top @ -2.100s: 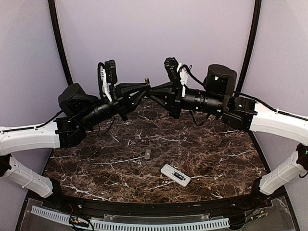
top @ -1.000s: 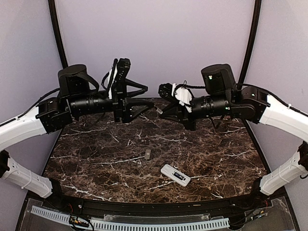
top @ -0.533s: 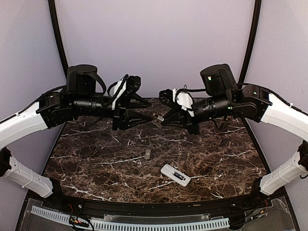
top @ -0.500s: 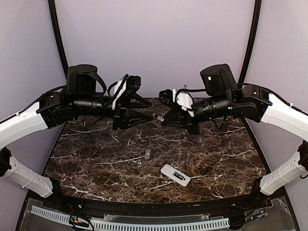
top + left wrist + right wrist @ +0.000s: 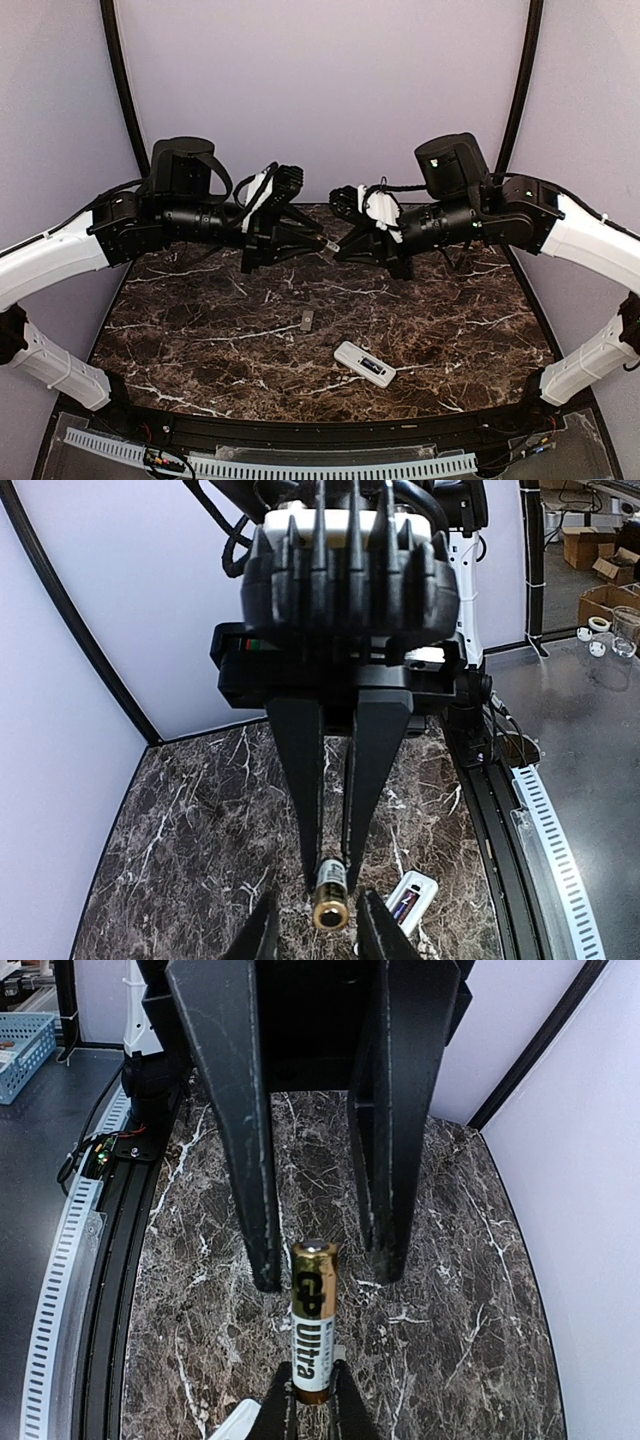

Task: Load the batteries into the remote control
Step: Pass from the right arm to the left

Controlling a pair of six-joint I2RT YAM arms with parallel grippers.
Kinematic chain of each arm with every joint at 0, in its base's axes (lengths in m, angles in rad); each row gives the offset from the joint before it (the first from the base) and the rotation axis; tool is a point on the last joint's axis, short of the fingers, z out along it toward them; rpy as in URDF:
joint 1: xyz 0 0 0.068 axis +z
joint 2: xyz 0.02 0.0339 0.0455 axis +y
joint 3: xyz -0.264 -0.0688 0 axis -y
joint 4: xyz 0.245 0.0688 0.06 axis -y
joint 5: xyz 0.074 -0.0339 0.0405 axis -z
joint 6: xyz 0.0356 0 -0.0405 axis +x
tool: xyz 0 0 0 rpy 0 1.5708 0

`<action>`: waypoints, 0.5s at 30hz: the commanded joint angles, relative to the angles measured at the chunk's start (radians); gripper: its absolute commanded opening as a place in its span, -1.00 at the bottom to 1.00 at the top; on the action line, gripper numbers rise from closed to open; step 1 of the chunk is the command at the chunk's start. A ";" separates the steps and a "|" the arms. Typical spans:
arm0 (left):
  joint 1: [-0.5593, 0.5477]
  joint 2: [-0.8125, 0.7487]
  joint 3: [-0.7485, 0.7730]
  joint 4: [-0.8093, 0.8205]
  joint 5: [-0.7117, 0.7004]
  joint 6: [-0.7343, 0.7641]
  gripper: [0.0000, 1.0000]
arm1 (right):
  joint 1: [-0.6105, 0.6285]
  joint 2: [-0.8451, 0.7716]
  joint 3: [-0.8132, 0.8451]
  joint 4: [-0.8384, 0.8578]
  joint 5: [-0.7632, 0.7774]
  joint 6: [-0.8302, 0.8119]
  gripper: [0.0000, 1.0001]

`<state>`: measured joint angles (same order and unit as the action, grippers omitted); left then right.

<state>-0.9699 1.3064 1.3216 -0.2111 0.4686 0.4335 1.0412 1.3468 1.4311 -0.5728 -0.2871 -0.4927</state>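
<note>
Meeting in mid-air high above the marble-patterned tabletop [image 5: 200, 330], the left pincer [image 5: 318, 242] and right pincer [image 5: 340, 247] stand tip to tip in the overhead view. A GP Ultra battery [image 5: 330, 244] bridges the gap between them. Well below both pincers lie a small flat grey piece and, nearer the arm bases, the white remote control [image 5: 364, 364], neither one touched.

From the left wrist, the right pincer [image 5: 332, 872] reaches in from opposite, its long black fingers clamped on the GP Ultra battery [image 5: 330, 892]. The cell's gold-coloured end points into the left pincer [image 5: 320, 932], whose own fingers sit part-open on either side of it, with a gap showing on both flanks. The remote control [image 5: 408, 898] shows far beneath, just off to one side of the tips.

From the right wrist, the right pincer [image 5: 313, 1405] is closed tight on the lower end of the GP Ultra battery [image 5: 312, 1320], its label plainly readable. The left pincer's fingers [image 5: 250, 1160] flank the upper end without contact, one gap narrower than the other.

The handover looks like the risky part. Most of the cell stands free, so an off-centre squeeze could catch just its rim and lever it out of the right pincer's hold. A release before the left pincer has a firm grip would likely drop the smooth cylinder onto the hard top, where it could roll away. A skewed grasp might also leave it badly angled for the remote control's bay.
</note>
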 commanded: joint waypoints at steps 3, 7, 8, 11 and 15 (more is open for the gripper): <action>-0.001 -0.004 0.006 0.018 0.029 -0.013 -0.66 | 0.012 0.012 0.031 0.023 0.020 0.001 -1.00; -0.002 -0.002 0.007 0.012 0.030 -0.014 -0.90 | 0.012 0.008 0.029 0.029 0.023 0.007 -1.00; -0.001 -0.002 0.008 0.013 0.032 -0.015 -0.98 | 0.013 0.006 0.029 0.030 0.023 0.010 -1.00; -0.001 -0.004 0.000 0.027 0.029 -0.035 -1.00 | 0.011 -0.002 0.024 0.037 0.032 0.028 -1.00; -0.001 -0.039 -0.052 0.161 -0.047 -0.137 -1.00 | 0.010 -0.065 -0.024 0.089 0.084 0.089 -0.36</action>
<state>-0.9699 1.3060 1.3174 -0.1806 0.4774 0.3935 1.0439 1.3502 1.4342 -0.5610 -0.2546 -0.4690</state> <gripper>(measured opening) 0.073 0.166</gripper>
